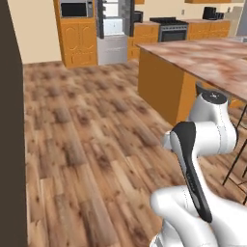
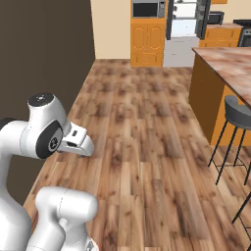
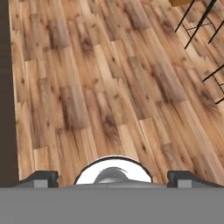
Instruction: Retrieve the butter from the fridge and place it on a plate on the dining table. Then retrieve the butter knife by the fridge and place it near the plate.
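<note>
We face the fridge far ahead, dining table on our right, stool beside it, wall on our left.

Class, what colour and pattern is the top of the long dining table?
Reddish-brown and white marbling on the dining table, seen best in the left base view.

Arm is sitting folded tight over its base, white links stacked, dark-capped elbow joint riding highest, dark strip running down the forearm in the left base view. Hand is pointing forward and down, tucked just beside the elbow joint in the right base view. Gripper is holding its jaws wide apart, both dark fingertips standing at opposite sides of the hand view, nothing between them.
</note>
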### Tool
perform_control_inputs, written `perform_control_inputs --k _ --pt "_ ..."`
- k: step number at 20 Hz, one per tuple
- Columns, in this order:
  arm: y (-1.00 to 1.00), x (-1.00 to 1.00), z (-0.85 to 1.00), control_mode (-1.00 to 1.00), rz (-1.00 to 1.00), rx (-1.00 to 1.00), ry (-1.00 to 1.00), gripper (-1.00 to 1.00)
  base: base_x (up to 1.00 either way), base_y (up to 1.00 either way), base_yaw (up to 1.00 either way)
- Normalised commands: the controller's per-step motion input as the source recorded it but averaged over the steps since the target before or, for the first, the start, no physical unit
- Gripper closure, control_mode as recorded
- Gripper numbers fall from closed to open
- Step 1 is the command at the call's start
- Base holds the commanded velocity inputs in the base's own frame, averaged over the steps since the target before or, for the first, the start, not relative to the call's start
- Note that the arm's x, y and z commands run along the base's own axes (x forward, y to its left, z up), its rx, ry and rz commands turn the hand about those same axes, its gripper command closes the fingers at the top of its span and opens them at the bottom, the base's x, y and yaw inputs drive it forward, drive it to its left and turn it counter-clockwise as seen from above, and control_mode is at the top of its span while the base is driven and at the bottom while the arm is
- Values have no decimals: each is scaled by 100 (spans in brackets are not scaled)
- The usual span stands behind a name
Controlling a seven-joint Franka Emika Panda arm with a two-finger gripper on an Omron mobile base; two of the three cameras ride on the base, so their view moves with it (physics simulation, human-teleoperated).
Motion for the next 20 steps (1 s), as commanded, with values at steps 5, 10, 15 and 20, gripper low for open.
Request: perform_control_inputs --k 5,10,15,20 --pt "0 0 0 100 0 0 0 -100 98 37 -12" --pt "0 0 0 100 0 0 0 -100 100 29 -15" --pt "0 0 0 100 0 0 0 -100 100 32 -17" --pt "0 0 0 100 0 0 0 -100 100 60 -23"
